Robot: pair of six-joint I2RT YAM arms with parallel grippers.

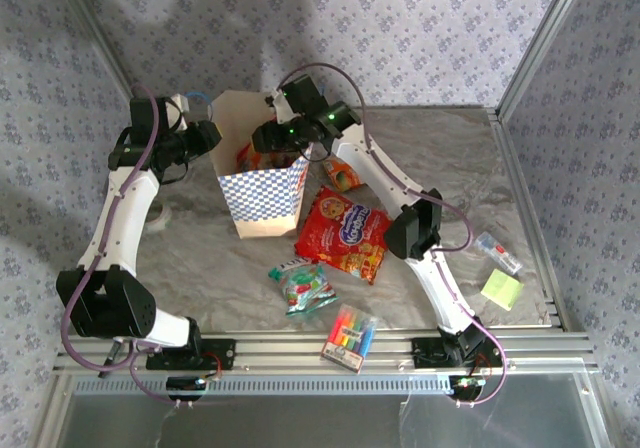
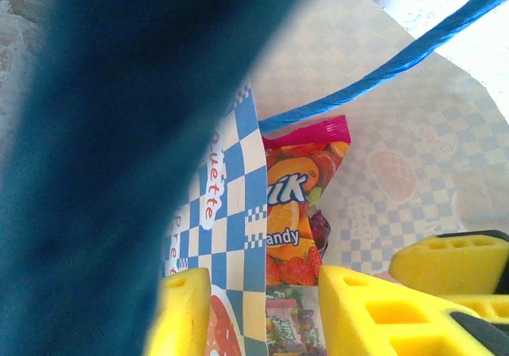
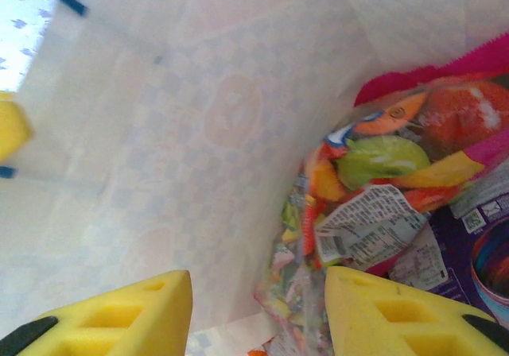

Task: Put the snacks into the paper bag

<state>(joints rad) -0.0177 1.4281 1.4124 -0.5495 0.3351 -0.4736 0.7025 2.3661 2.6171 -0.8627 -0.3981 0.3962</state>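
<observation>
Blue-and-white checkered and upright at the back left of the bench (image 1: 430, 158), the paper bag (image 1: 262, 196) stands with its mouth open in the view from above. The left hand (image 1: 205, 138) is at the bag's left rim and the right hand (image 1: 272, 140) is over the mouth. Three snacks lie outside the bag. The red cookie bag (image 1: 345, 233) is just to its right, an orange packet (image 1: 342, 173) sits beside it under the right arm, and a green-red packet (image 1: 305, 286) lies nearer the arm bases. The marker pack (image 1: 350, 336) and the sticky-note pad (image 1: 502, 288) are not snacks.

From the left wrist, the left hand's jaws stand apart on either side of the bag's checkered wall (image 2: 231, 213). A gap shows on the inner side, so I judge this a loose straddle rather than a pinch. A pink-edged candy bag (image 2: 298, 205) lies inside, under a blue cord handle (image 2: 413, 54).

From the right wrist, the right hand is down inside the bag with its jaws apart and nothing between them. Below it the candy bag and a purple packet (image 3: 469, 253) rest at the bottom.

The packets outside look light, crinkly and slick. A pinch on a crimped end seam or a corner should hold better than one on the puffed middle. The cookie bag is the largest and its contents are probably brittle, so I would take it by an end seam and lower it edge first. The paper bag itself looks light enough to tip if nudged.
</observation>
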